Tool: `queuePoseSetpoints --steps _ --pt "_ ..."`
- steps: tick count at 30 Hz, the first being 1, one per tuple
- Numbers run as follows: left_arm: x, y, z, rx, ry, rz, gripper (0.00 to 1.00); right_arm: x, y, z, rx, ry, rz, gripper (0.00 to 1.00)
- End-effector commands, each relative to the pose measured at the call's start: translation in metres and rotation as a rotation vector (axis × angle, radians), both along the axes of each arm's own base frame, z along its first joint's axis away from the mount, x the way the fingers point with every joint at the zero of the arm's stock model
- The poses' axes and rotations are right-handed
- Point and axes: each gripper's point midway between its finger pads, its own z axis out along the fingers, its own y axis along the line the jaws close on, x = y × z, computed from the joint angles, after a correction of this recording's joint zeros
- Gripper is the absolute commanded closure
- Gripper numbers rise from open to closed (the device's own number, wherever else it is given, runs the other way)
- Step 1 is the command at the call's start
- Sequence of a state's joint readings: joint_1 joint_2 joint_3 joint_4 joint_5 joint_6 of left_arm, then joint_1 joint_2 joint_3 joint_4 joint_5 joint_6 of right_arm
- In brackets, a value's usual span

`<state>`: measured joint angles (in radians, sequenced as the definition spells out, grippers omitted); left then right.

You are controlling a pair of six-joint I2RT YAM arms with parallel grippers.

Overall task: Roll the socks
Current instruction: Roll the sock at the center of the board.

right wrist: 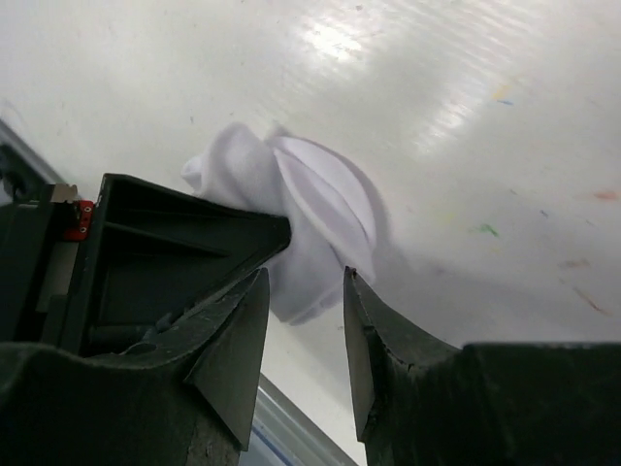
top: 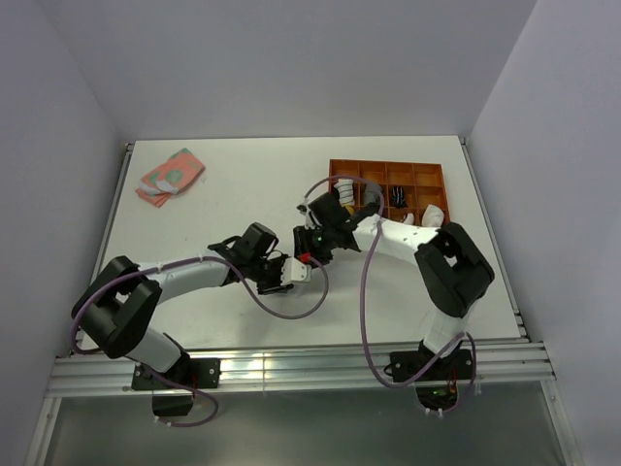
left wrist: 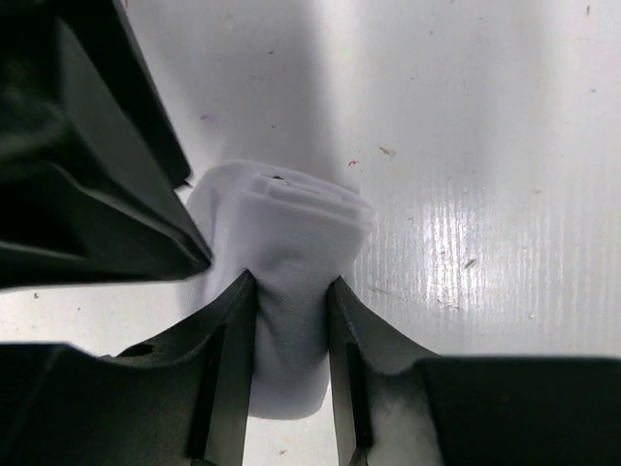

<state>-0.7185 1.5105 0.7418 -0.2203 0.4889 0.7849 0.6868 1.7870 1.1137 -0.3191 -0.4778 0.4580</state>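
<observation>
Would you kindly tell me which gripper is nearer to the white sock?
Left. The left gripper pinches the white sock between its fingers; the right gripper hangs open just beside it.

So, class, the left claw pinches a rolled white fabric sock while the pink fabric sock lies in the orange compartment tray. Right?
No. The top view shows the pink fabric sock on the white table, well apart from the orange compartment tray.

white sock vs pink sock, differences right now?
The white sock is rolled up; the pink sock lies flat. The left gripper's jaws pinch the white sock; the pink sock sits untouched, far left. Visible white sock is plain; pink sock has teal patches. Both rest on the table.
</observation>
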Motion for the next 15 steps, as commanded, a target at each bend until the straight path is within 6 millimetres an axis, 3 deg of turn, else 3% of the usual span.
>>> queuePoseSetpoints --steps 1,12,15 --pt "-0.039 0.020 -0.027 0.117 0.198 0.000 0.89 0.015 -0.012 0.014 -0.037 -0.095 -0.124 0.56" --pt "-0.054 0.025 -0.018 0.186 0.347 0.013 0.91 0.016 -0.059 0.039 -0.080 -0.224 -0.361 0.55" --pt "-0.060 0.025 -0.014 0.202 0.401 0.007 0.92 0.013 -0.075 0.035 -0.111 -0.236 -0.416 0.54"
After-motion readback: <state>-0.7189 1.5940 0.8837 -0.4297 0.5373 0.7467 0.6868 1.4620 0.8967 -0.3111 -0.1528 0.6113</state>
